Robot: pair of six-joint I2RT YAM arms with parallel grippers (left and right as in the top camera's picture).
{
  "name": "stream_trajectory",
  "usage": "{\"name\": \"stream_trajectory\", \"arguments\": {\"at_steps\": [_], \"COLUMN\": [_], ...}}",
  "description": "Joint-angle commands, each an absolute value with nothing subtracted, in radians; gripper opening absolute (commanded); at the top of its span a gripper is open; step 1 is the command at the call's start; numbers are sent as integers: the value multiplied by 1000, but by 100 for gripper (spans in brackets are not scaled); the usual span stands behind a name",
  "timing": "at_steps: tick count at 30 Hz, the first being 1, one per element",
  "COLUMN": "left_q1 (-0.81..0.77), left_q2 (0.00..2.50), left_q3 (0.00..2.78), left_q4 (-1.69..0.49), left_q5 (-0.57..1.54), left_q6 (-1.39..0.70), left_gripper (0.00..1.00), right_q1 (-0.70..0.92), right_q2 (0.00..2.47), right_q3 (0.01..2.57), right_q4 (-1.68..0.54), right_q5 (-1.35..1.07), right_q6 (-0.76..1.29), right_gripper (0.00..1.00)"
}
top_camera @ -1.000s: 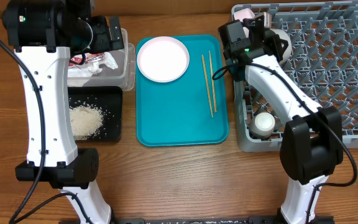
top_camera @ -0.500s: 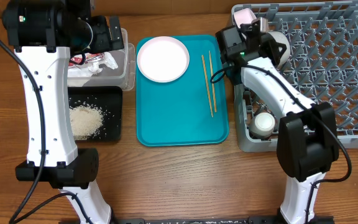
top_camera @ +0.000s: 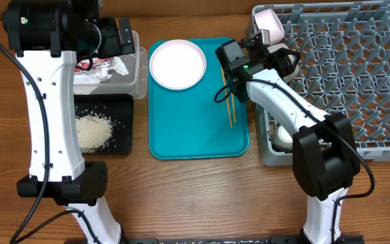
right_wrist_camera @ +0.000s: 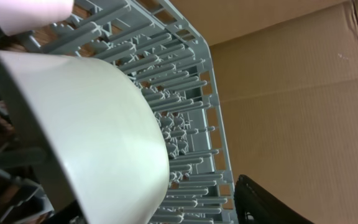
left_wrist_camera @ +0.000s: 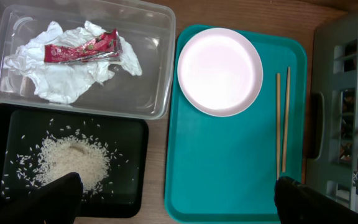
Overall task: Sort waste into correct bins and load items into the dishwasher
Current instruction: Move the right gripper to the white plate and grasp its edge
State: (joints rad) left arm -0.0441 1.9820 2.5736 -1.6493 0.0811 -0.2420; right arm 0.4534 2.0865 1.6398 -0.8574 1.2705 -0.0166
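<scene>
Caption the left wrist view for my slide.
Wrapper and napkins in the clear tub, rice in the black tray, plate and chopsticks on the teal tray.

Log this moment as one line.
left gripper open over clear tub | right gripper open at bowl in dish rack | plate, chopsticks on teal tray | rice in black tray

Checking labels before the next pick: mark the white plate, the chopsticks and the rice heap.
white plate (top_camera: 177, 64), overhead view, centre of its face.
chopsticks (left_wrist_camera: 277, 124), left wrist view, mid-length of the left stick.
rice heap (left_wrist_camera: 73, 163), left wrist view, middle of the pile.
</scene>
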Motion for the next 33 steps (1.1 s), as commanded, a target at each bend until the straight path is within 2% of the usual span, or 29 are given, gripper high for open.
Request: {"name": "stream_trajectory", "arguments": {"at_steps": [1,6,7,8,13,17,20,27,29,32,33], "left_q1": [-46,-46,-46,-46,-46,-46,-46,-46,-46,-46,-46], "left_q2": [1988,1988,1988,1988,1988,1988,1988,1988,1988,1988,1988], "left_q3": [2568,2568,2568,2568,2568,2568,2568,2568,2568,2568,2568], "left_q4": [-1646,-1646,-1646,-1646,-1646,-1646,-1646,-1646,-1646,-1646,-1646], "left_q5": [77,77,77,77,77,77,77,77,77,77,77], "left_q6": [-251,-251,-251,-251,-251,-251,-251,-251,-251,-251,-251], "left_gripper": [100,100,100,100,100,100,100,100,100,100,100], "right_q1": [478,528,538,548,606,621,620,583,574,559,554], "right_q2": [2091,2091,2091,2091,2091,2088,2077,2071,2071,2072,2072], "right_q3": [1636,1637,1637,1637,1637,1662,1712,1761,1761,1761,1761], "right_q4": [-855,-853,-853,-854,-841,-831,-843,-718,-694,-644,-630], "right_q5": [1278,1277,1277,1274,1159,997,778,-81,-246,-388,-375], "right_q6": [-8,-8,-8,-7,4,62,118,162,162,167,192], "right_gripper": [64,76,85,89,100,100,100,100,100,99,94]}}
